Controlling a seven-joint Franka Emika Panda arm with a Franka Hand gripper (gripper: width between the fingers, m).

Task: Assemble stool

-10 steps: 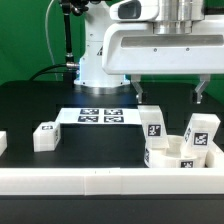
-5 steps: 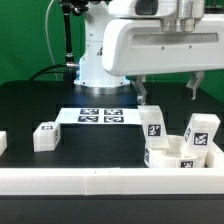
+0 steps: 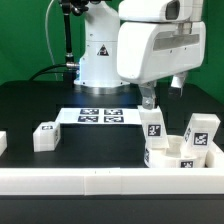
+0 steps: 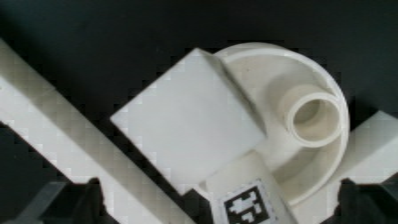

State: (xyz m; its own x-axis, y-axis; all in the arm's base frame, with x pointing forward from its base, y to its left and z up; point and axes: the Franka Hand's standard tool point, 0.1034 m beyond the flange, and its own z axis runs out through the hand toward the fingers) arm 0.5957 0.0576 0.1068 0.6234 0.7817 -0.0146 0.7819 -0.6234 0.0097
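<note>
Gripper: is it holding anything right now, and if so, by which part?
Nothing is held. The gripper is open and hangs above a tagged leg next to the seat disc.

Glossy white arm (image 3: 150,55) (triangular label (image 3: 103,53))

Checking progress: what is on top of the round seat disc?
One tagged leg and a second leg stand on the seat disc; one empty socket shows. Their bases hide whether they are socketed.

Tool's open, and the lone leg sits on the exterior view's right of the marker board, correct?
Not quite: the lone leg lies on the exterior view's left of the marker board, as the exterior view shows. The tool is open.
</note>
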